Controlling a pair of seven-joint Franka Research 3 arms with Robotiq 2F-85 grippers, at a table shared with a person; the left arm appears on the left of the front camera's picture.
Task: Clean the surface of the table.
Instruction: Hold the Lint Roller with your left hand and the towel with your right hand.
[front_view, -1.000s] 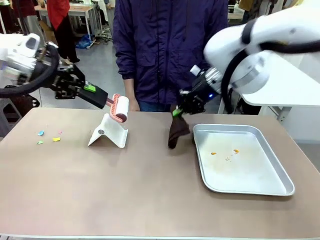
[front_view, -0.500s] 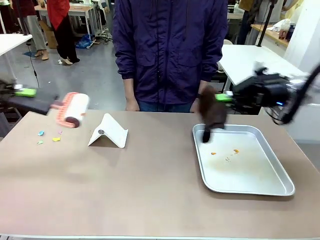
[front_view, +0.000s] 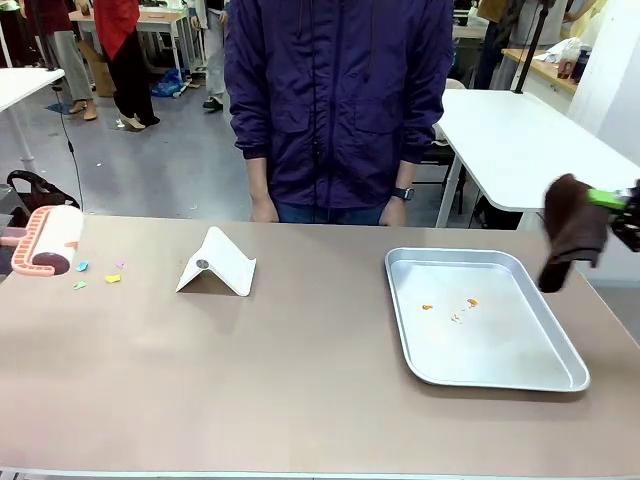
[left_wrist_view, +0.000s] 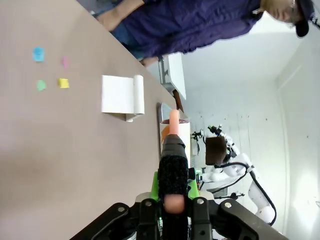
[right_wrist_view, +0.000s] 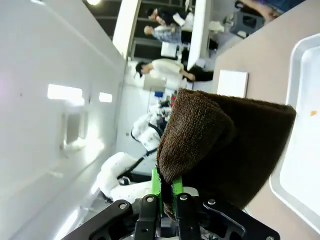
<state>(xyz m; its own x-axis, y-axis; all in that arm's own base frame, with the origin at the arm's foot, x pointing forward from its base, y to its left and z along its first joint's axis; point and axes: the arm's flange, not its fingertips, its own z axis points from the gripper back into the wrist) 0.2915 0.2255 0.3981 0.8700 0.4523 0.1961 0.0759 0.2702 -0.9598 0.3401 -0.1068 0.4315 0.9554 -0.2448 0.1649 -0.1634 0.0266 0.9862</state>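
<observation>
In your front view the lint roller (front_view: 45, 240) runs off the left edge, so you lose its handle there. Same story on the right: the right pincer (front_view: 612, 199) gets chopped by the frame, with a green pad and some of the black gripper showing to the right of the brown cloth (front_view: 572, 232). From the right wrist, that cloth swallows the fingertips and covers part of the tray (right_wrist_view: 305, 150), which also runs off the edge. From the left wrist, the roller's handle hides most of its own drum. Orange crumbs (front_view: 470, 301) in the tray and coloured scraps (front_view: 113, 278) on the desk (front_view: 300, 370): too small to tell what they are.
</observation>
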